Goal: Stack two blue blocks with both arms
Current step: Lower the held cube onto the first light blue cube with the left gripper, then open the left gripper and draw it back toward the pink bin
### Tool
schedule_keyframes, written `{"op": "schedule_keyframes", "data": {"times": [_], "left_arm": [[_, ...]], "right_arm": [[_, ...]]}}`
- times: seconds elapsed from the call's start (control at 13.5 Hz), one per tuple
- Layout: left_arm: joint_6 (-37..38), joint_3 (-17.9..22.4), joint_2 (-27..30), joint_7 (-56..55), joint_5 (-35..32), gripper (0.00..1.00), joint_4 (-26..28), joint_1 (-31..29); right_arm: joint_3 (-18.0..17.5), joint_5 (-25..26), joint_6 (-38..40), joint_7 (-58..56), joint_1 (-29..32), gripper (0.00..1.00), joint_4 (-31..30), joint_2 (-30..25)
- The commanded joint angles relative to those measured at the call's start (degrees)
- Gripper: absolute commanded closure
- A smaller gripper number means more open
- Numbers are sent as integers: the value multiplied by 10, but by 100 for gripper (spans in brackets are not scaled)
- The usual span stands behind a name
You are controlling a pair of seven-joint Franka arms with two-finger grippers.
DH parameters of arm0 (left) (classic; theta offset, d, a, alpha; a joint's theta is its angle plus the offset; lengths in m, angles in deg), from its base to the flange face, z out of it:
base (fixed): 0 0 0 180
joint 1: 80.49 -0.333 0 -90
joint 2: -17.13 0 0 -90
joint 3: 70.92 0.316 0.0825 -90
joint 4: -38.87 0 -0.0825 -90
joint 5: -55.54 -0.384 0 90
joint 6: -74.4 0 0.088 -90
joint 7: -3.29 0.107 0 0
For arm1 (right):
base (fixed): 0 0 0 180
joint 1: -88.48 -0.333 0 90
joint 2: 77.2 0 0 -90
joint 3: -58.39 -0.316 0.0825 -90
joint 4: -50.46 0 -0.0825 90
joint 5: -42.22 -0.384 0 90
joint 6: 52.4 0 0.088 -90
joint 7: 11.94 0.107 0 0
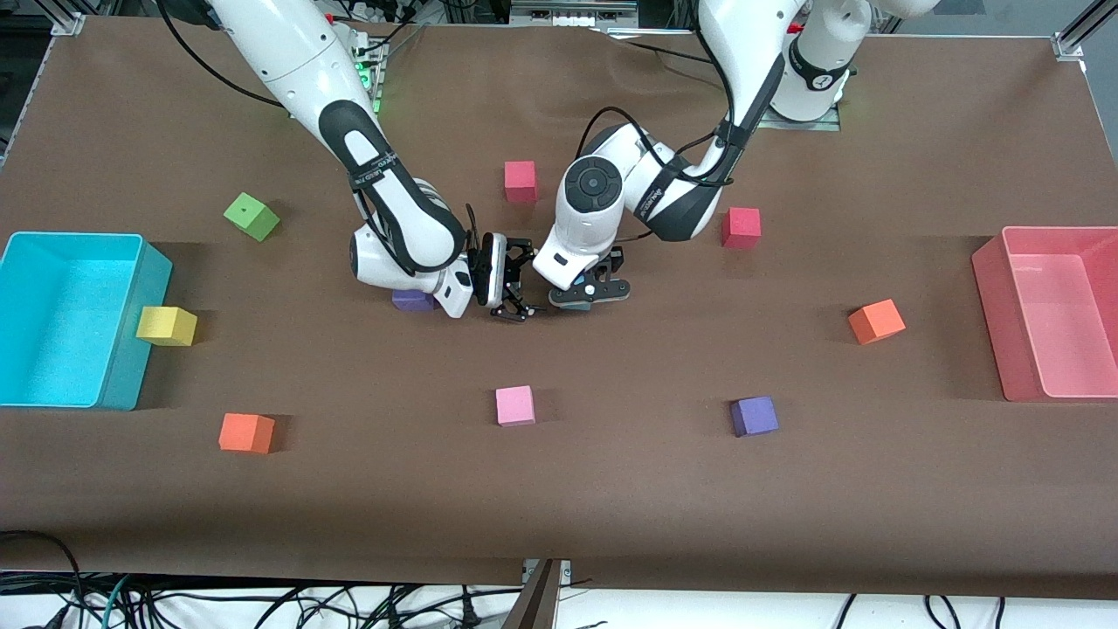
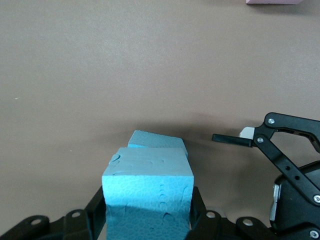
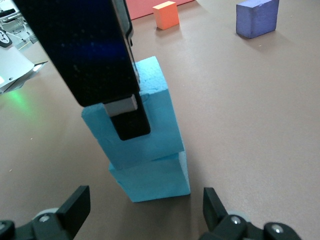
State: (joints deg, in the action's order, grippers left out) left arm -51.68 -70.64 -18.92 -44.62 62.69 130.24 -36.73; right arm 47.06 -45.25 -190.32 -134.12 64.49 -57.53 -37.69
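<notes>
Upper blue block (image 3: 137,117) askew on lower blue block (image 3: 152,180), left gripper (image 1: 587,293) releasing

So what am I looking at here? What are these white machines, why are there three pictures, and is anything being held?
These are two robot arms bolted along one edge of a brown table. The wide picture comes from a high camera facing them; the other two come from cameras on each arm's wrist. Each arm ends in a black two-finger gripper, and both meet at the table's middle. The left gripper is releasing a blue block, which sits on a second blue block resting on the table. The right gripper is open beside that stack, holding nothing. Scattered around lie other foam cubes: red, orange, pink, purple, green and yellow. A turquoise bin and a pink bin stand at the table's two ends.
</notes>
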Motion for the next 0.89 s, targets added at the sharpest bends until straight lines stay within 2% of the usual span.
{"op": "schedule_keyframes", "data": {"times": [0.0, 0.3, 0.45, 0.59, 0.82], "left_arm": [[1, 9, -6, -5, 0, 0, -14, 10], [8, 19, 21, 2, 0, 0, -11, 4], [17, 19, 57, 3, -1, 0, 2, -17], [63, 13, 108, 14, -1, 0, 8, -51], [147, 9, 189, 103, 5, 0, 22, -117]], "right_arm": [[-11, -14, 5, -19, 11, 0, -3, 1], [-11, -14, 6, -19, 12, 0, -3, 1], [-11, -14, 6, -19, 12, 0, -3, 1], [-11, -14, 6, -19, 12, 0, -3, 1], [-11, -14, 6, -19, 12, 0, -3, 1]]}}
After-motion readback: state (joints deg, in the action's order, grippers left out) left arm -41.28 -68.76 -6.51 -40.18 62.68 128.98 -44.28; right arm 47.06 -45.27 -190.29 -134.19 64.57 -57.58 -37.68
